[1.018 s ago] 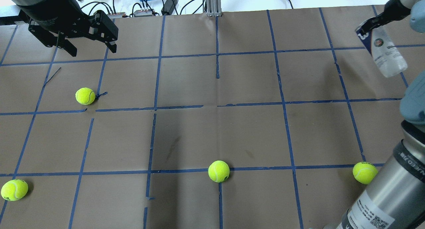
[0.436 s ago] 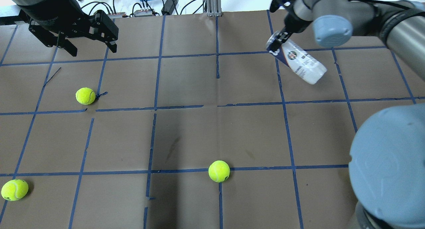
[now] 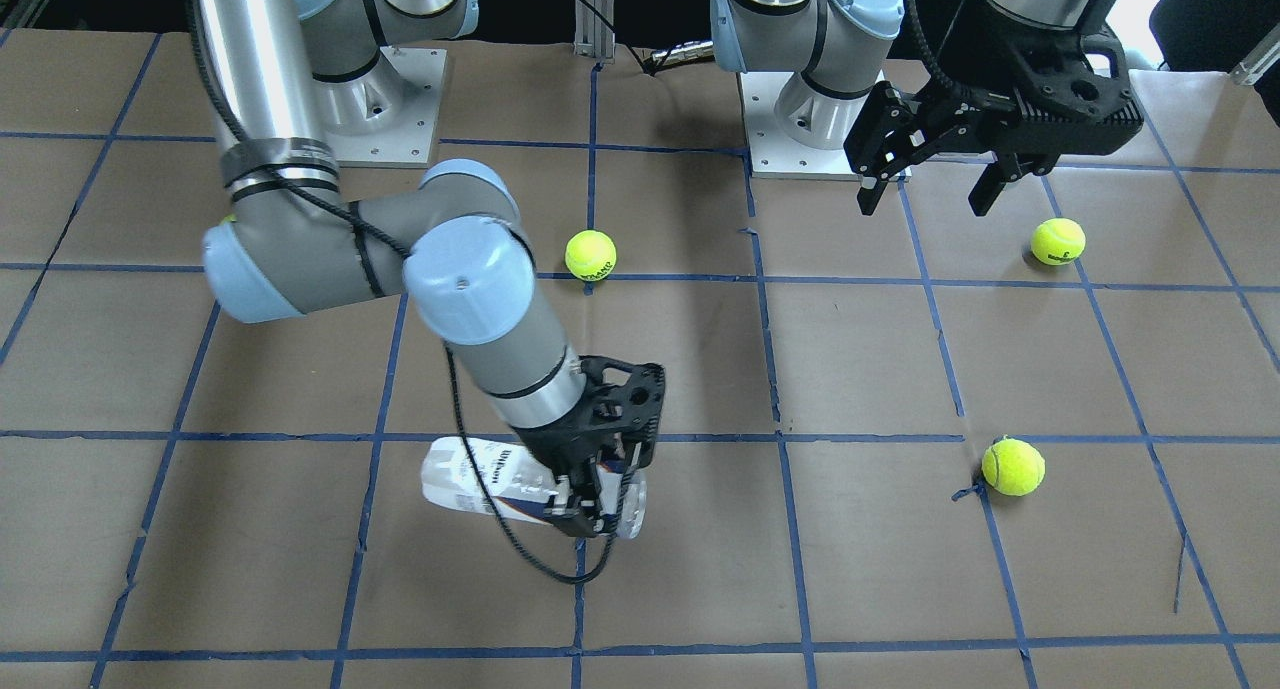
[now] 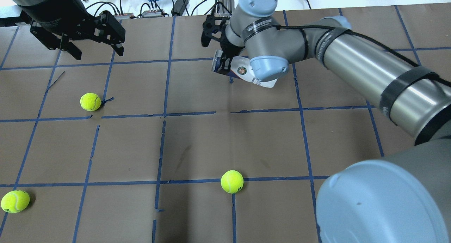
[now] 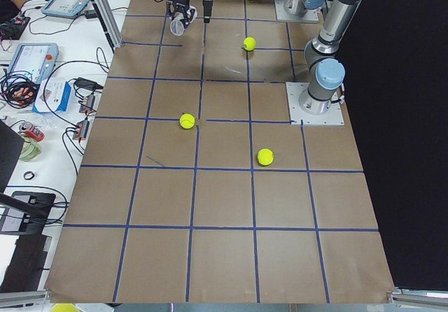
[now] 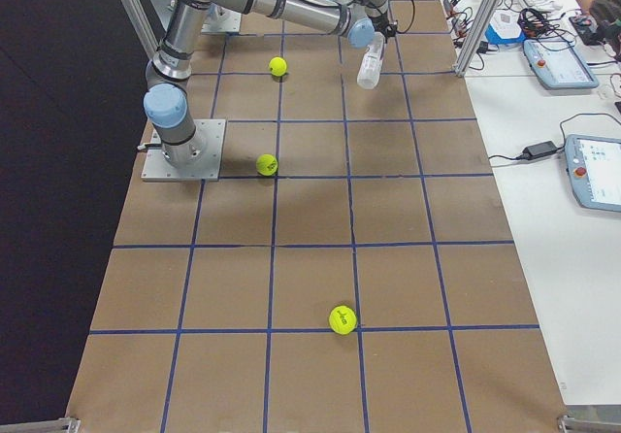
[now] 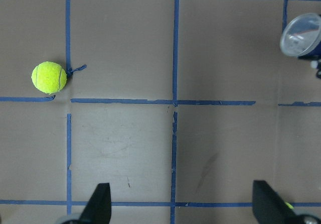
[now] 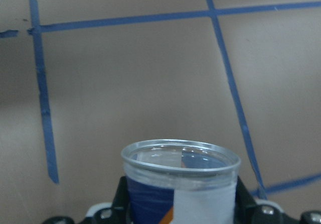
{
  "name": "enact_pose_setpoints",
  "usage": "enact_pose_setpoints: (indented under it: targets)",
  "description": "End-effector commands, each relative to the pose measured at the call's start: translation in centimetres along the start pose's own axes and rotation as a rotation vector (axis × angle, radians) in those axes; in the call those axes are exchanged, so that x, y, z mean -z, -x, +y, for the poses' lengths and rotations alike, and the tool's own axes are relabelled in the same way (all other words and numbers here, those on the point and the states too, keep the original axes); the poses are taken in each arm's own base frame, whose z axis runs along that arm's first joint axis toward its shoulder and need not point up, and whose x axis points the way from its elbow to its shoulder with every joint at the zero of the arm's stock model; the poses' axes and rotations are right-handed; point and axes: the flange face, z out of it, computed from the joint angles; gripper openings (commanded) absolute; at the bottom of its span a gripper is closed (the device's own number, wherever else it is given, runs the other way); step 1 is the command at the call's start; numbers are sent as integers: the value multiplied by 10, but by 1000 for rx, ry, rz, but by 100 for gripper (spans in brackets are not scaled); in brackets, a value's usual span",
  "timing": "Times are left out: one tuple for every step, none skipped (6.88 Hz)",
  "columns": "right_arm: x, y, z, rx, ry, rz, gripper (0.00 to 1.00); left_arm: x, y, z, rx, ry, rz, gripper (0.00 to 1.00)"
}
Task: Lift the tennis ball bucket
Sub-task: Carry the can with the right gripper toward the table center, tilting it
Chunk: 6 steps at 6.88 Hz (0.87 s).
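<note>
Aloft, right gripper [image 3: 592, 504] clamps tennis ball bucket [image 3: 470, 481] near rim; left gripper [image 3: 922, 205] gapes

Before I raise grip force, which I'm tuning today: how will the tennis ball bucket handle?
Probably light: the tennis ball bucket looks empty. Its thin clear wall may flex. Gripped near one end by the right gripper, it could pivot.

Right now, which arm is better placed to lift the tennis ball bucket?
Right. The right gripper is shut on the tennis ball bucket near its open end, holding it tilted. The left gripper hangs open and empty, well away from the bucket.
</note>
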Motion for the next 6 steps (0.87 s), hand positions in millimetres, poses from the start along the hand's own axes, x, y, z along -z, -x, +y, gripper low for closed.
enact_pose_setpoints:
  targets:
    - [-39,65,-65,144,0,-14,34,0,0,0,0,0,-1,100]
    - [-46,81,-74,166,37,-6,33,0,0,0,0,0,-1,100]
    - [-49,84,-73,144,44,-13,60,1,0,1,0,-2,-1,100]
    - [-51,85,-72,104,47,-13,100,1,0,1,0,-2,-1,100]
    - [-48,85,-74,99,39,-17,100,1,0,1,-2,-2,-1,100]
    - [-42,81,-74,91,44,-1,100,0,0,0,-2,-2,-1,100]
